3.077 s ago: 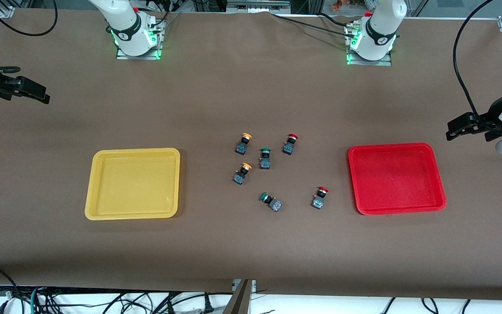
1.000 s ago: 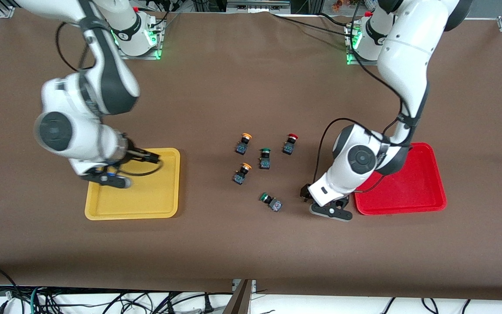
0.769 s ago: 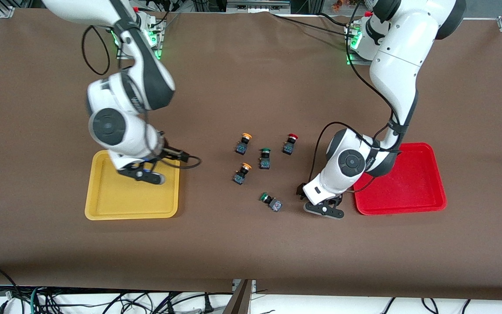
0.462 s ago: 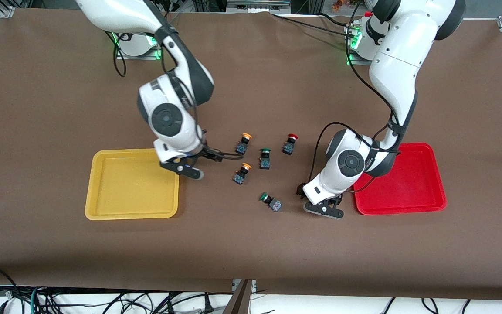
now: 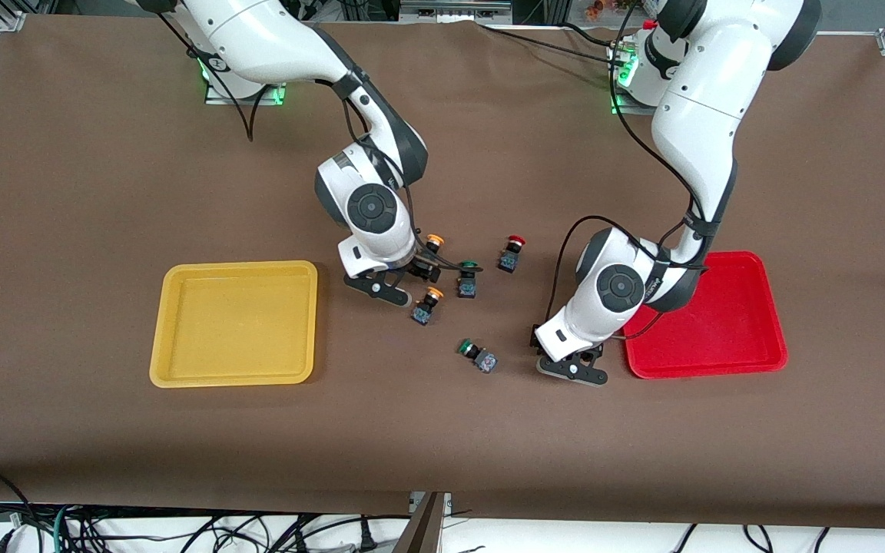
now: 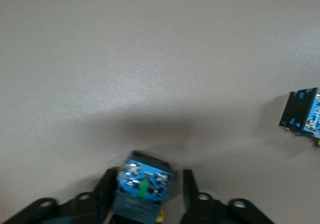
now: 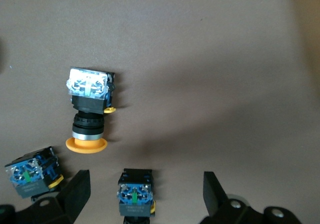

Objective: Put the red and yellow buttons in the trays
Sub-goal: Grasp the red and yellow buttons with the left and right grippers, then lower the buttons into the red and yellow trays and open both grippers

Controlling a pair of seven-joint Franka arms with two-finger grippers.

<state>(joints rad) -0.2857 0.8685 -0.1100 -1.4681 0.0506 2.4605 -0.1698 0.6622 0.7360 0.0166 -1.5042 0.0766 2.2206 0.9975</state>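
Four buttons matter here, two red and two yellow, and none sits in a tray.

One red button [image 6: 144, 186] stands on the table near the red tray [image 5: 719, 330], toward the left arm's end. The left gripper [image 6: 148, 173] is low around it. Its fingers [image 6: 107, 184] are narrow, one on each side, with a small gap showing, so it is not gripping. In the front view the left gripper hides this button.

The second red button [image 5: 512, 253] stands farther from the front camera, in the middle of the table.

One yellow button [image 5: 433, 243] sits under the right gripper [image 5: 421, 265]. That gripper's fingers [image 7: 75, 194] are wide apart with the button's blue base [image 7: 135, 194] between them, not touching.

The second yellow button [image 5: 427, 302] lies tilted, just nearer to the front camera.

Two green buttons [image 5: 467, 278] [image 5: 477, 355] are close by.

One yellow tray [image 5: 235, 265] lies toward the right arm's end.
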